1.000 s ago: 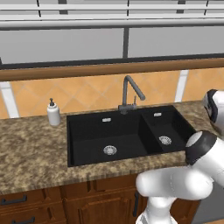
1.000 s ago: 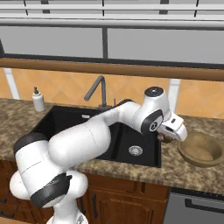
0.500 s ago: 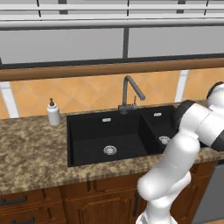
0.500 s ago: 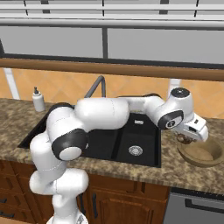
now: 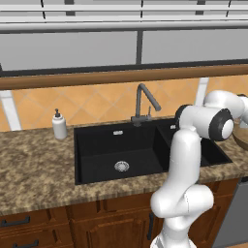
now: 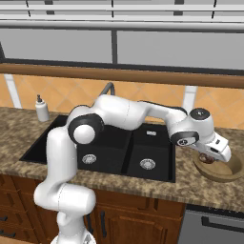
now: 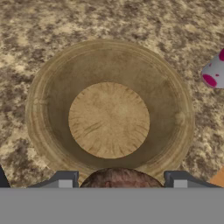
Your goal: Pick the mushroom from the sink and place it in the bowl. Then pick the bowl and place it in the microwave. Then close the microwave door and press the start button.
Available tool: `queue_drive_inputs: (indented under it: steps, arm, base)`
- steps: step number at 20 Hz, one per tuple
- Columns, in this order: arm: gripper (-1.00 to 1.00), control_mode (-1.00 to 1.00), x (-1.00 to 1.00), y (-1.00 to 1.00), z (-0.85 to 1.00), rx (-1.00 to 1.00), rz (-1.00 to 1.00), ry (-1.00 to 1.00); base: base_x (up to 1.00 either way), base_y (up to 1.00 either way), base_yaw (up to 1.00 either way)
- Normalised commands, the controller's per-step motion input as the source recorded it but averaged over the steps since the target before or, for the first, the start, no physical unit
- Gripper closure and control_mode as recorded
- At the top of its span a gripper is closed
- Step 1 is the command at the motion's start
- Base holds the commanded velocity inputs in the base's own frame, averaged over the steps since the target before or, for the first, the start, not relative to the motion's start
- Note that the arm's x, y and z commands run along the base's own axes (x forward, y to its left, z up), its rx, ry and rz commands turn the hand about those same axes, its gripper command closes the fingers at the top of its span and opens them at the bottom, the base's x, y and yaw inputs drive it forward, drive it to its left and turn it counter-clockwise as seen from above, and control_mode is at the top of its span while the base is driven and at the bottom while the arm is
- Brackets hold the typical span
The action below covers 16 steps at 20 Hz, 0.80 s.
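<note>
The wooden bowl (image 7: 39, 113) lies straight below my hand, its darker inside bare. My gripper (image 7: 119, 180) hangs above the bowl's near rim, shut on the brown mushroom (image 7: 119, 176), which sits between the two finger tips. From the right base view, the gripper (image 6: 208, 158) hovers over the bowl (image 6: 226, 174) on the counter right of the black sink (image 6: 143, 145). The left base view has the bowl (image 5: 240, 136) at the right edge, partly behind the arm, and the sink (image 5: 116, 145) in the middle. The microwave and its door are out of view.
A dark bent faucet (image 5: 144, 102) rises behind the sink. A white soap bottle (image 5: 59, 125) stands on the granite counter to the sink's left. A grey object with pink spots (image 7: 214, 72) lies on the counter close beside the bowl.
The arm has swung right, away from the sink's right basin, and stretched out over the bowl with the mushroom in its fingers.
</note>
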Motion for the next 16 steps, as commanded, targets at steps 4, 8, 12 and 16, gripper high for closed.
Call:
queue_drive_inputs:
  steps: [4,8,12,16]
  arm:
    - [1.0,-1.0,0.0,-0.12,-0.02,0.0,0.0,0.0]
    - [1.0,-1.0,0.13,-0.03,-0.21,0.0,0.01,0.0]
    - [1.0,-1.0,0.25,0.0,-0.49,0.0,0.0,0.0]
    - [1.0,-1.0,0.42,0.0,-0.38,0.0,0.0,0.0]
  base:
    - [0.0,0.0,0.0]
    - [0.0,0.0,0.0]
    - [0.0,0.0,0.0]
    - [0.0,0.0,0.0]
